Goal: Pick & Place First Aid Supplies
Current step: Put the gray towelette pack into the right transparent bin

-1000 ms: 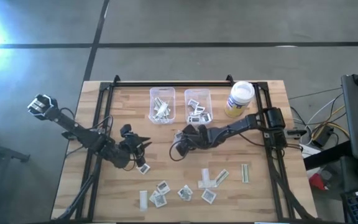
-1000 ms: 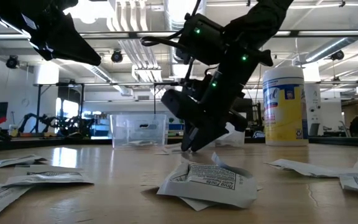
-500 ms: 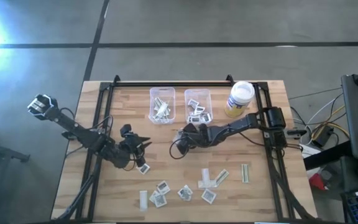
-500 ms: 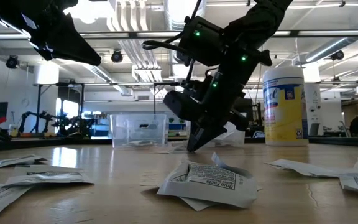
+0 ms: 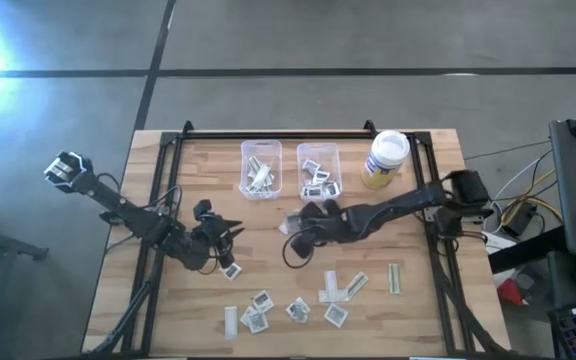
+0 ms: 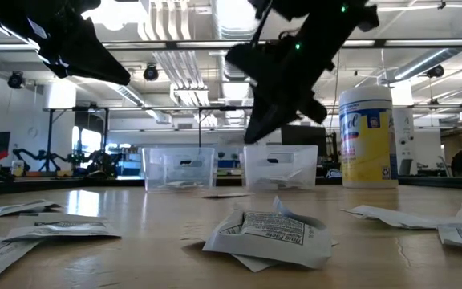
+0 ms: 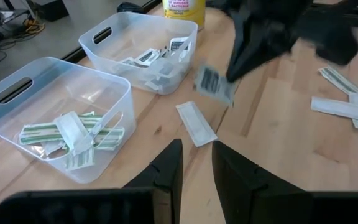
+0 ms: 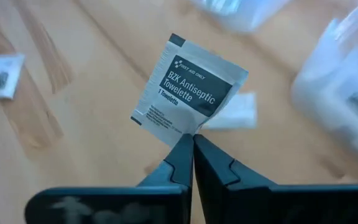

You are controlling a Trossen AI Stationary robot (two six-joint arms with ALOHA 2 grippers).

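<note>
White paper with dark print hangs from the right gripper (image 8: pixel 190 142). It is a square towelette packet (image 8: pixel 188 92), pinched by one corner and held up off the wooden table (image 5: pixel 423 305), near the two clear bins (image 5: pixel 318 170). The left gripper (image 7: pixel 196 163) waits high over the table with its fingers a little apart. More packets (image 5: pixel 296 308) lie along the front edge.
</note>
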